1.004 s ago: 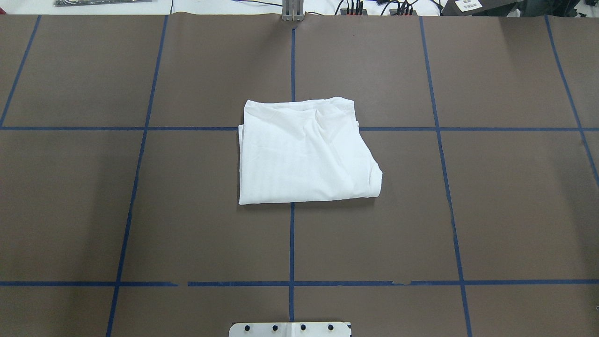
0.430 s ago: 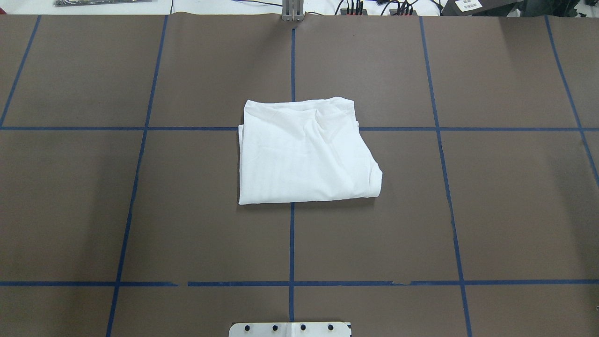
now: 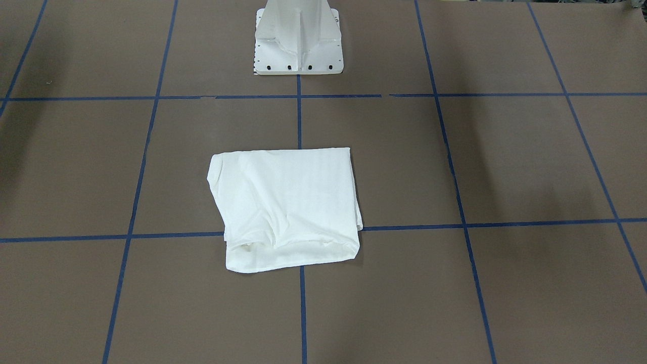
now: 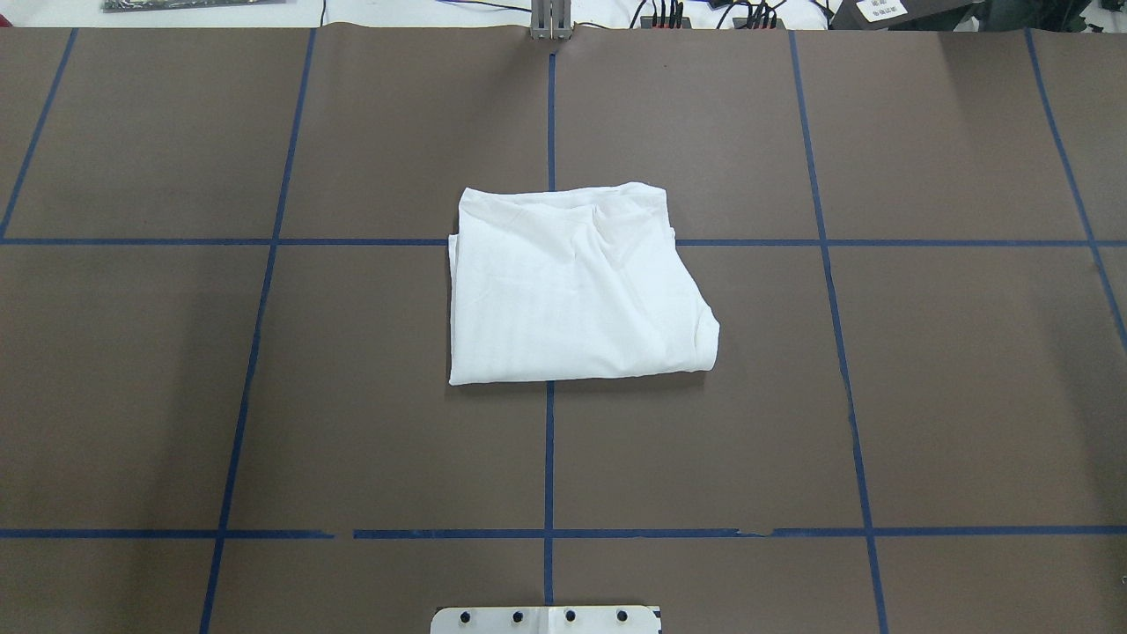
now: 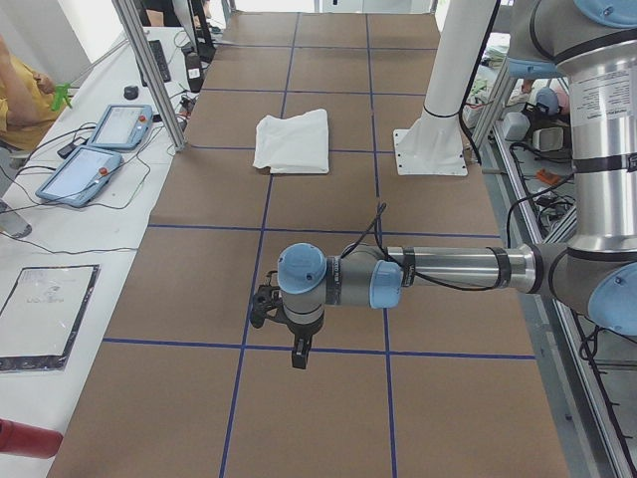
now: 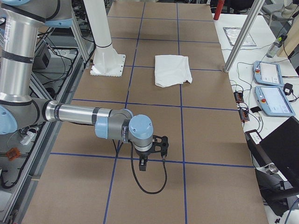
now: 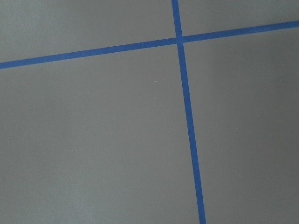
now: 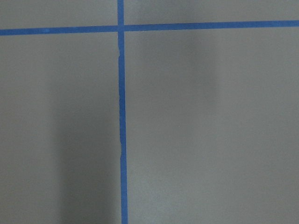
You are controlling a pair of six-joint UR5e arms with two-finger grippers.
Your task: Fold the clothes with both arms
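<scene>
Overhead & front cams: only the shirt [image 4: 572, 286], folded to a rough rectangle, plain white side up, flat mid-table [image 4: 880, 396] over a crossing of blue tape [image 4: 550, 458] lines. Pedestal [image 3: 298, 35] stands at the robot-side edge, apart from it. No arm in either view.

Side cams add the arms. Left-end cam: L arm [image 5: 448, 269] reaches out level over the table w/ L claw [image 5: 298, 357] pointing down, high over a tape line near that end. Right-end cam: R arm [image 6: 74, 113] does likewise at the other end, R claw [image 6: 143, 164] also high over a tape line. Claws show in side views only, so can't tell if fingers are apart or together; nothing seen in either.

Wrist cams: bare brown surface & tape crossings, no cloth.

Shirt vs claws: well apart from both, lying btwn them at table centre, near the pedestal.
</scene>
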